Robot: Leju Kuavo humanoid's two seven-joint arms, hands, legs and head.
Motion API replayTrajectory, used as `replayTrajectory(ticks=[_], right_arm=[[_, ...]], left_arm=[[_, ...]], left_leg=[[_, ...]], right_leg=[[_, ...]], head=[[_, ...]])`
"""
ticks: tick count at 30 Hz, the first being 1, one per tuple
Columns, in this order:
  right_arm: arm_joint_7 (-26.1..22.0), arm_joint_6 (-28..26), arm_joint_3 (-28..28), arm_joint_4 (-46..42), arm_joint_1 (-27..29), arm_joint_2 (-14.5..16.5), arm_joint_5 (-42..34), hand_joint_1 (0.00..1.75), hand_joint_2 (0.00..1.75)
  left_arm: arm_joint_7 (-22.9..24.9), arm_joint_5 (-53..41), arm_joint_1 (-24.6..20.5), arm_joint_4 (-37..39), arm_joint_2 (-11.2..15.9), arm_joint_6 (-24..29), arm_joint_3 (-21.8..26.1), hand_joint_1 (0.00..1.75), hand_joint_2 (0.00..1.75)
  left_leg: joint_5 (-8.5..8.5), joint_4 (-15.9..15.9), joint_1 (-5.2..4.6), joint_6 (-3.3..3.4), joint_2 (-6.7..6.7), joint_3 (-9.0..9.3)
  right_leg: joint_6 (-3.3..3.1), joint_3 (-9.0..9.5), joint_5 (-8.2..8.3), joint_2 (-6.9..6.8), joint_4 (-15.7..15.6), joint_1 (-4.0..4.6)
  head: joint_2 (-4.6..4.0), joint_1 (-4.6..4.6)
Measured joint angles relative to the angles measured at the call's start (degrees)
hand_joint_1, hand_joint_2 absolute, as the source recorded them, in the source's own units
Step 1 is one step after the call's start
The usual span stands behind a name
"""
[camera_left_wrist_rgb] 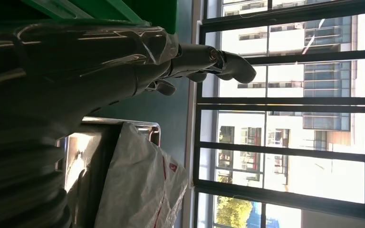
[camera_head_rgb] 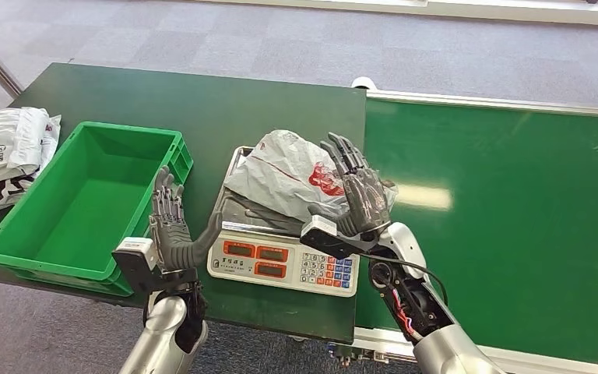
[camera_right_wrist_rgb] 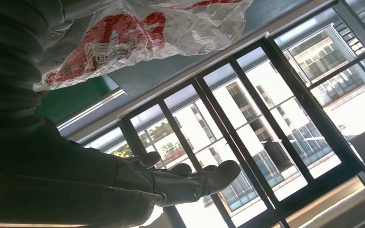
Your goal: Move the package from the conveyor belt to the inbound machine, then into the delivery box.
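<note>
A white plastic package [camera_head_rgb: 290, 173] with red print lies on the steel pan of the weighing scale [camera_head_rgb: 283, 263], the inbound machine. My right hand [camera_head_rgb: 356, 192] stands open, fingers raised, at the package's right side, close to it or touching. My left hand [camera_head_rgb: 174, 224] is open too, fingers spread upward, between the scale and the green delivery box [camera_head_rgb: 86, 202], apart from the package. The left wrist view shows the package [camera_left_wrist_rgb: 140, 183] on the pan beyond my left hand [camera_left_wrist_rgb: 123, 66]. The right wrist view shows the package's red print [camera_right_wrist_rgb: 119, 35] beside my right hand [camera_right_wrist_rgb: 180, 183].
The green conveyor belt [camera_head_rgb: 506, 218] runs to the right of the dark green table [camera_head_rgb: 202, 109]. More white packages [camera_head_rgb: 4, 152] lie at the table's left edge beside the box. The box holds nothing.
</note>
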Motion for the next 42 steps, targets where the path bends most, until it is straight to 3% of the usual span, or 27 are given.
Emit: replayTrajectory(ticks=[6,12,17,25,30,34,42], right_arm=[[0.5,2.4,-3.4,-8.4,5.6,-0.4,-12.0,0.00,1.75],[1.6,0.7,-7.5,-16.0,11.5,-1.5,-18.5,0.00,1.75],[0.5,-1.8,-15.0,-22.3,19.8,-2.2,-28.0,0.00,1.75],[-1.0,-1.0,-23.7,-29.4,30.0,-1.1,-25.2,0.00,1.75],[-1.0,-0.4,-25.4,-31.5,31.6,-0.5,-23.6,0.00,1.75],[-1.1,-0.1,-25.9,-32.4,32.3,0.2,-22.1,0.00,1.75],[-0.8,1.0,-27.2,-34.7,33.1,1.4,-20.2,0.00,1.75]], left_arm=[[0.6,0.7,0.0,0.0,0.0,0.2,0.1,0.00,1.75],[1.4,0.8,0.0,-0.4,0.1,0.4,0.2,0.00,1.75],[4.1,-0.5,0.1,-0.4,0.5,-4.2,-0.3,0.00,1.75],[7.1,-4.9,0.1,-0.4,0.5,-12.3,-0.9,0.00,1.75],[7.2,-7.9,0.2,-0.4,0.6,-13.5,-0.7,0.00,1.75],[7.5,-15.7,-0.2,-0.3,1.0,-13.8,-0.9,0.00,1.75],[9.5,-30.7,-5.0,1.5,2.5,-13.3,-1.6,0.00,1.75]], left_leg=[[-0.01,0.0,0.00,0.00,-0.04,-0.01],[-0.03,0.0,0.00,0.00,-0.05,-0.01],[-0.05,0.0,-0.01,0.01,-0.11,-0.05],[-0.07,0.0,0.00,0.00,-0.08,-0.07],[-0.05,0.0,0.00,0.00,-0.08,-0.06],[-0.05,0.0,0.00,0.00,-0.09,-0.05],[-0.05,0.0,0.00,0.00,-0.07,-0.05]], right_leg=[[0.00,0.00,-0.01,-0.01,0.0,0.00],[0.01,-0.01,-0.02,-0.05,0.0,0.00],[0.01,0.01,-0.04,-0.15,0.0,-0.01],[0.00,-0.02,-0.05,-0.13,0.0,0.00],[0.00,-0.01,-0.05,-0.13,0.0,0.00],[0.00,-0.01,-0.05,-0.13,0.0,0.00],[0.00,-0.02,-0.04,-0.12,0.0,0.00]], head=[[0.00,0.01],[0.00,0.00],[0.00,0.01],[0.00,-0.01],[0.00,0.01],[0.00,0.00],[0.00,0.00]])
